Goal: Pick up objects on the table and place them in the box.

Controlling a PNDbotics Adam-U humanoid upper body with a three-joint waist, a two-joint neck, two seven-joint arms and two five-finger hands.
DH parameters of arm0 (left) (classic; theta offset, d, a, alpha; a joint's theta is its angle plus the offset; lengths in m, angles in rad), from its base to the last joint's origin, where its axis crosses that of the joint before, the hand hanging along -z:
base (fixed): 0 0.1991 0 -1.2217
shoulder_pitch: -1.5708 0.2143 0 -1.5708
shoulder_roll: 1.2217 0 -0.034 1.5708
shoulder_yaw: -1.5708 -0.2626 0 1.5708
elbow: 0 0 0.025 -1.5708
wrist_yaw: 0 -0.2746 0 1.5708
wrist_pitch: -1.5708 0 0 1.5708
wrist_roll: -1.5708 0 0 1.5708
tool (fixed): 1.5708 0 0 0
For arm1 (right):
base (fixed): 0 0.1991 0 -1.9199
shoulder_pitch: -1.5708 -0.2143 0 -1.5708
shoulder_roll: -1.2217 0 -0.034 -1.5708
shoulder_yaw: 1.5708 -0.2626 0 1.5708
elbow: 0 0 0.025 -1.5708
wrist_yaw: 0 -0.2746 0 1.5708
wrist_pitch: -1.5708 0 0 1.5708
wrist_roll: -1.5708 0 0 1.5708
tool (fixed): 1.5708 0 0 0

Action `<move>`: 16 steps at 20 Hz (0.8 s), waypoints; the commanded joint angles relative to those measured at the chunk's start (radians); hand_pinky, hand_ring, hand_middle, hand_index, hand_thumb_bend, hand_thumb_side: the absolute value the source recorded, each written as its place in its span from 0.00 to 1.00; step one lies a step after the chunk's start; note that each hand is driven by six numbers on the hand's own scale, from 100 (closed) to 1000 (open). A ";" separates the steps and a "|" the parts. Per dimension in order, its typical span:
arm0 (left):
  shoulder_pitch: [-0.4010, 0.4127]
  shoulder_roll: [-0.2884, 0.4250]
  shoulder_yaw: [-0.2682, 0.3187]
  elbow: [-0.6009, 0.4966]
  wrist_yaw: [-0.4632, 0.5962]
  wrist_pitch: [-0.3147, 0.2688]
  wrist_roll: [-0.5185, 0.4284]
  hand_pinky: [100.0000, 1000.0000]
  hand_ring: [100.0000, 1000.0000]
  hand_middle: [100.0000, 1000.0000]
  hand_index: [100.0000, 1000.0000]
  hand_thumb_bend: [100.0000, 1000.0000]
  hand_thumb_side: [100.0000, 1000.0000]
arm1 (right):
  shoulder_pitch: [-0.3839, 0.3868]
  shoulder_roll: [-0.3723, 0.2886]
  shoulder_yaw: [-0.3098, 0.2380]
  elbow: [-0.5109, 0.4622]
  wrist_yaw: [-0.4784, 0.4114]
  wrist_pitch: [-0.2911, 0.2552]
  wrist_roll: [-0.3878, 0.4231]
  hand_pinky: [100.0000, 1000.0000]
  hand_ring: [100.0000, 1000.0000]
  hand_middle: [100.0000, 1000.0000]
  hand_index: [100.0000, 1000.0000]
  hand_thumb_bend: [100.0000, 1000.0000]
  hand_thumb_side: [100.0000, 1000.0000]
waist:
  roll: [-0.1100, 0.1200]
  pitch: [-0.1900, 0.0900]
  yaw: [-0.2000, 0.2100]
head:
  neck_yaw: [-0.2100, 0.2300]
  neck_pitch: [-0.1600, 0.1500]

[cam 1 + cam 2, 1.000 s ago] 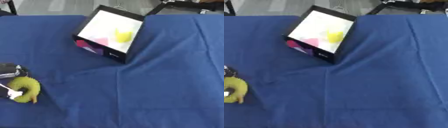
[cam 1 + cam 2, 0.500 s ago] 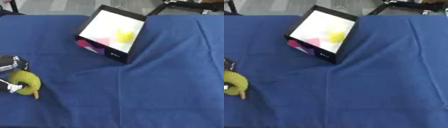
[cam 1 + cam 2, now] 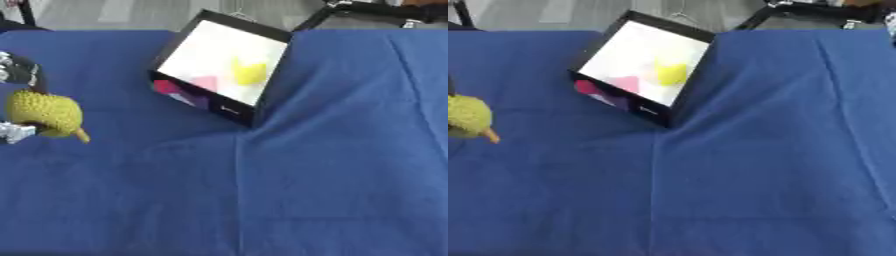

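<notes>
The left hand [image 3: 17,75], at the view's left edge, seems curled around a bumpy yellow-green fruit [image 3: 45,113], though its fingers are mostly hidden. The box [image 3: 220,65] lies open to the hand's right. Carry the fruit level and release it only over the box's white floor.

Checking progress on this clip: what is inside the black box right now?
Inside the black box, on its white floor, are only a printed yellow patch and a printed pink patch. The near wall hides the floor strip just behind it, so anything there cannot be seen.
</notes>
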 commanded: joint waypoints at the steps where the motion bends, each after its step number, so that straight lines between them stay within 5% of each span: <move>1: -0.052 0.065 0.018 -0.013 0.026 -0.010 0.037 0.67 0.54 0.46 0.50 0.20 0.00 | -0.022 -0.029 -0.009 -0.012 -0.006 0.001 -0.002 1.00 1.00 1.00 0.88 0.00 0.41 | 0.000 -0.012 0.001 | -0.013 -0.001; 8: -0.255 0.033 -0.038 0.040 0.062 -0.049 0.041 0.66 0.54 0.46 0.50 0.28 0.00 | -0.040 -0.025 -0.005 -0.017 -0.012 0.007 -0.003 1.00 1.00 1.00 0.88 0.00 0.41 | 0.005 -0.019 -0.004 | -0.033 -0.001; 16: -0.595 -0.173 -0.110 0.281 0.068 -0.070 -0.059 0.62 0.49 0.44 0.49 0.15 0.00 | -0.067 -0.011 0.001 -0.020 -0.018 0.018 -0.003 1.00 1.00 1.00 0.88 0.00 0.41 | 0.007 -0.023 -0.015 | -0.019 -0.001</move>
